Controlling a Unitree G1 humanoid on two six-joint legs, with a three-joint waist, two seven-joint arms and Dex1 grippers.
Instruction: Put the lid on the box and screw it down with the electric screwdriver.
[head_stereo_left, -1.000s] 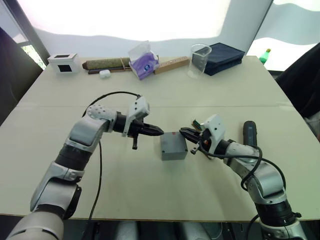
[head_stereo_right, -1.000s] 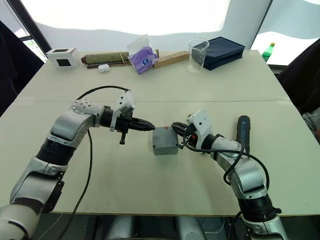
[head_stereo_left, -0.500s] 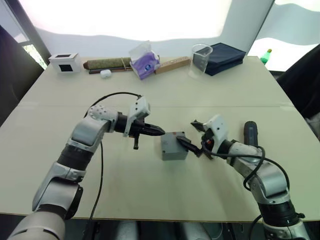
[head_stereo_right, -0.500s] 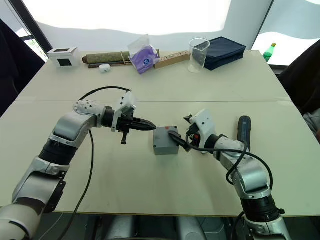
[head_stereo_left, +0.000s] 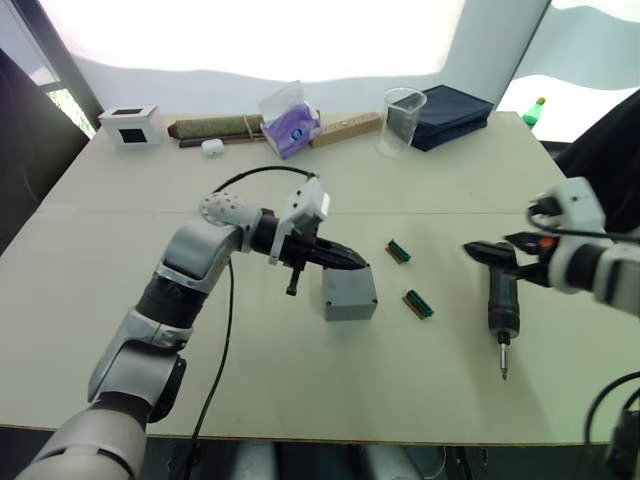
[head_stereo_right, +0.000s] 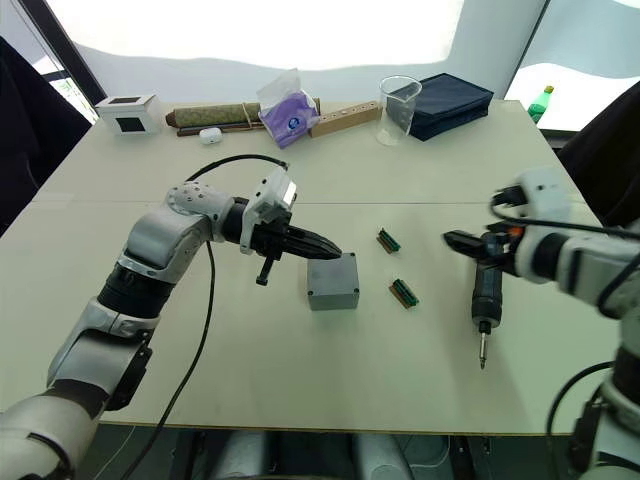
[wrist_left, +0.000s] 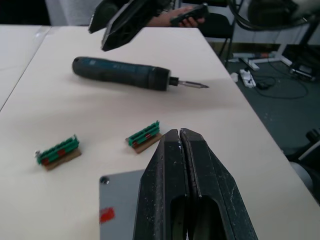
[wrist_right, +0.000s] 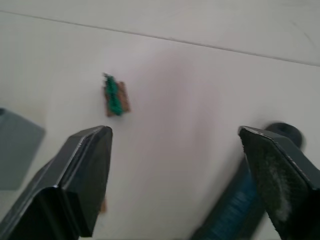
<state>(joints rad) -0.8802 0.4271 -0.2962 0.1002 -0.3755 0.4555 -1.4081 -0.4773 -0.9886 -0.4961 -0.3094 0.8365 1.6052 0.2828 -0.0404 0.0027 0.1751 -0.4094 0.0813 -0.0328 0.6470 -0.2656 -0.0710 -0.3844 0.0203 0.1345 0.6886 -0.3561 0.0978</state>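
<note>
Grey box (head_stereo_left: 349, 293) lidded; electric screwdriver (head_stereo_left: 500, 299) lying flat.

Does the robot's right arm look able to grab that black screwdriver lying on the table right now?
Probably yes. The right gripper hangs open just above the electric screwdriver's back end, and nothing lies between them. The nearest green strips sit off to the side.

Pale beige table (head_stereo_left: 300, 390) beneath bright windows (head_stereo_left: 250, 35)
</note>
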